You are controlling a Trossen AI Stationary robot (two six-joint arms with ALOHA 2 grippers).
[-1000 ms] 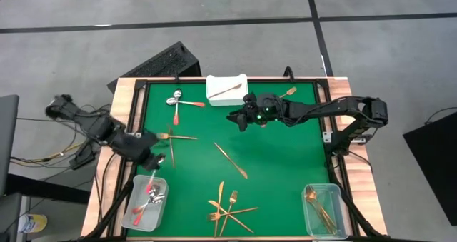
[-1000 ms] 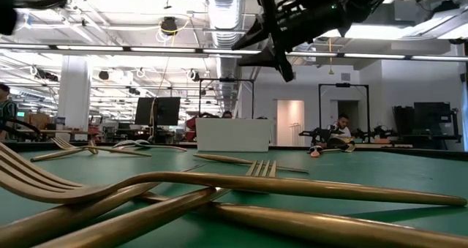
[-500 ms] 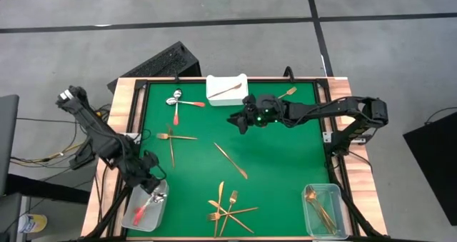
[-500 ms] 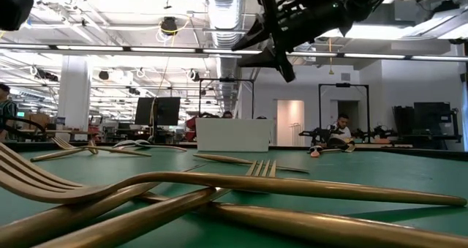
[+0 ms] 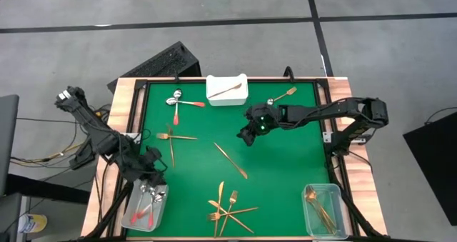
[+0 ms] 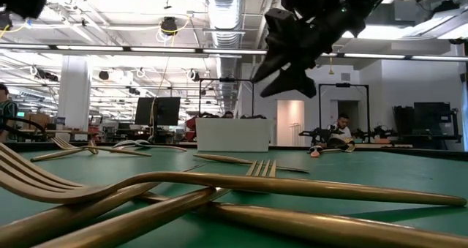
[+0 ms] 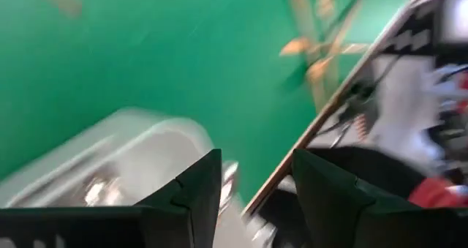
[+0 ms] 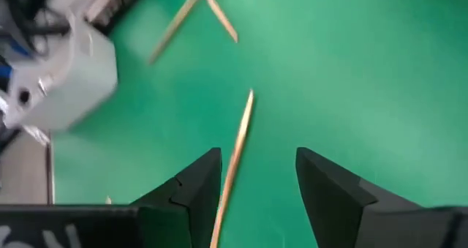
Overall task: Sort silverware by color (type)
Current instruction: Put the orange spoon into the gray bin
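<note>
The green bench (image 5: 285,163) carries scattered gold silverware (image 5: 228,210) near its front edge, a white tray (image 5: 227,90) at the back holding one piece, and two clear bins, the left bin (image 5: 146,205) with red-handled spoons (image 5: 143,212) and the right bin (image 5: 323,208) with gold pieces. The left gripper (image 5: 151,172) hangs over the left bin, fingers (image 7: 194,189) apart and empty. The right gripper (image 5: 245,138) hovers mid-bench above a lone gold knife (image 5: 231,160), fingers (image 8: 197,182) apart.

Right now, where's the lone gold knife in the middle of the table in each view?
High: knife, mid-picture.
Low: probably the slim piece behind the forks.
Left wrist: not in it.
Right wrist, between the fingers.
Shared landmark: right gripper, just above it.
</note>
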